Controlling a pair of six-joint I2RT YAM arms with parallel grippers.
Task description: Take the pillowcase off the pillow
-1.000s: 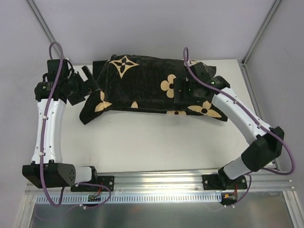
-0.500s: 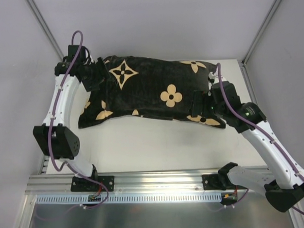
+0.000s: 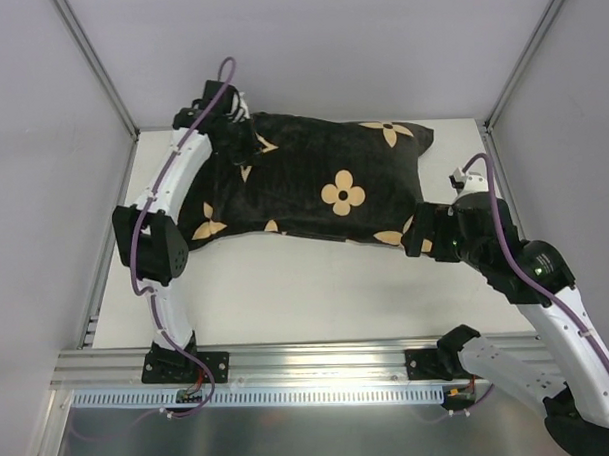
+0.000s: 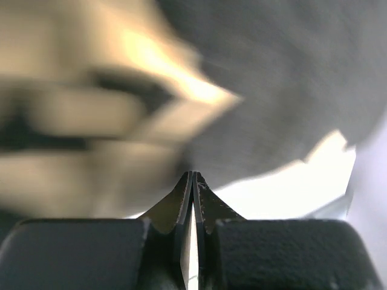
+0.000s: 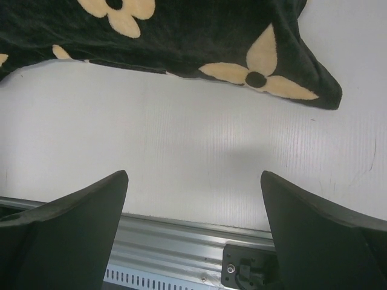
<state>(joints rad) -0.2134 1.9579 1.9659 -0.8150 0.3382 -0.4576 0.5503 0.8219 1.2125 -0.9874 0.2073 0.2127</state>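
Inspection of the table (image 3: 317,288) from the overhead view: the pillowcase (image 3: 303,178) lay across the far half of the surface, black side up, with cream flower and star motifs showing. Its long axis ran left to right, roughly parallel to the aluminium rail (image 3: 319,363) at the near edge. The left end was the broader one. The right end drew in to two corners, one pointing far-right, the other pointing near-right.

The left arm reached far over the left side of the table, and the left gripper (image 3: 237,145) was above the star motif on the left part of the cover. In the left wrist view I saw its fingers (image 4: 172,202) pressed together with only a thin bright slit between them. The fabric beyond was badly blurred, and I could not tell whether any cloth was pinched at the tips.

The right gripper (image 3: 417,234) stood just beside the near-right corner of the cover. In the right wrist view its fingers (image 5: 78,217) were spread wide apart with nothing between them, and bare white table lay below. The near-right corner lay ahead of the fingers in that view, apart from them. It tapered to a point toward the right of the frame and carried a cream flower motif with a dark centre. The near hem lay flat against the table.
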